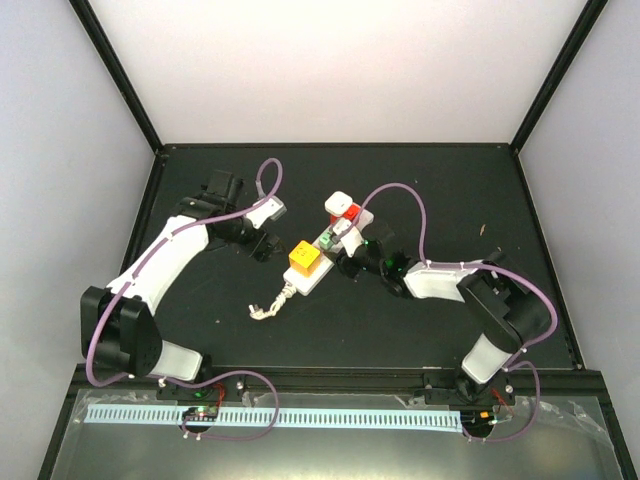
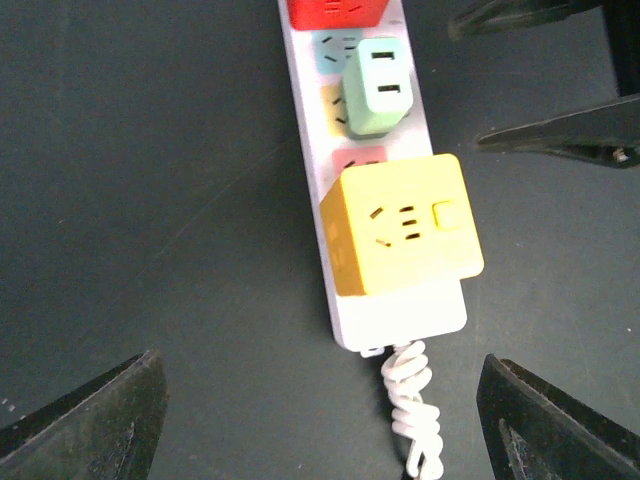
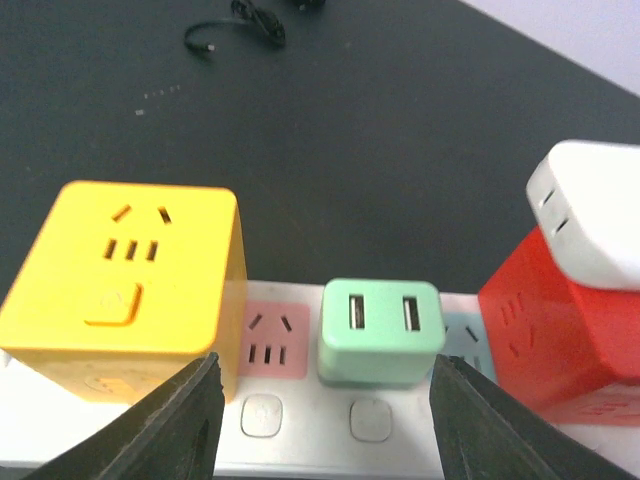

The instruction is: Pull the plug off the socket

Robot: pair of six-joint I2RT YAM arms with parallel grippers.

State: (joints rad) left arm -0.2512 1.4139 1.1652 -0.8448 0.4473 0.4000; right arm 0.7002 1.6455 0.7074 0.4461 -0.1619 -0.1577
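Note:
The socket [image 1: 301, 281] is a long white power strip lying diagonally mid-table, with a coiled white cord [image 1: 268, 306] at its near end. Plugged into it are a yellow cube adapter [image 1: 304, 258], a green USB plug [image 1: 327, 241] and a red cube [image 1: 350, 213] with a white plug [image 1: 340, 200] on top. My right gripper [image 3: 325, 420] is open, its fingers [image 3: 170, 420] flanking the green plug [image 3: 381, 330] and a pink outlet face [image 3: 270, 340], not touching. My left gripper [image 2: 320, 420] is open above the strip's cord end [image 2: 400, 315], near the yellow cube [image 2: 405, 225].
A thin black cable [image 3: 240, 30] lies on the dark mat beyond the strip. The right gripper's black fingers [image 2: 560, 130] show in the left wrist view beside the green plug [image 2: 377, 85]. The black frame rail [image 1: 330, 375] bounds the table's near edge.

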